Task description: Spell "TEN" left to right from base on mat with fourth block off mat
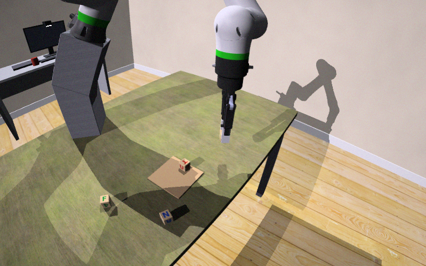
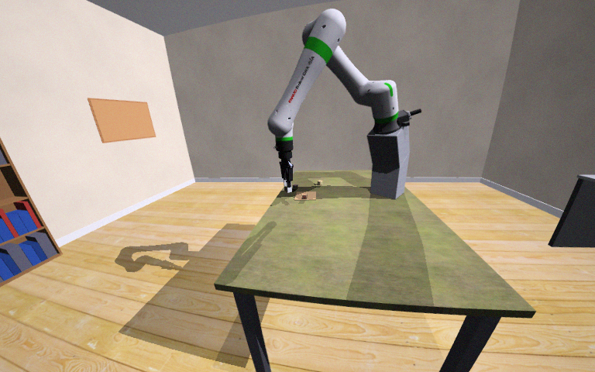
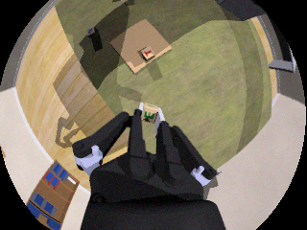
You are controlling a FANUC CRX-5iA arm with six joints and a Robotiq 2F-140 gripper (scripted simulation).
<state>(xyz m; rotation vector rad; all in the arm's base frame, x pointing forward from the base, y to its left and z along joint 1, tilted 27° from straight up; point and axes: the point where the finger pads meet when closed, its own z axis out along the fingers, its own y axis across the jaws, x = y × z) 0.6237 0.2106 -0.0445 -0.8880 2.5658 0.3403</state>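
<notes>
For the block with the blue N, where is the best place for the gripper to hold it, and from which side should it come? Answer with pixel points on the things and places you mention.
Probably from straight above, with the fingers on two opposite upright sides of the N block point(image 1: 166, 216) point(image 3: 91, 32): it is a cube sitting flat, its N facing up, with no other block beside it.

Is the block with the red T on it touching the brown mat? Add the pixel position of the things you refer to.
Touching: the top view shows the T block point(image 1: 184, 164) point(image 2: 304, 196) point(image 3: 148, 53) resting on the mat point(image 1: 169, 178) point(image 2: 311, 198) point(image 3: 134, 43).

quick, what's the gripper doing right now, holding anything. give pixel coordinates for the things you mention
Gripper point(image 1: 225, 138) point(image 2: 288, 188) point(image 3: 149, 110): closed on the E block point(image 3: 150, 114), holding it above the table point(image 1: 182, 93) point(image 2: 351, 245) point(image 3: 206, 72).
</notes>
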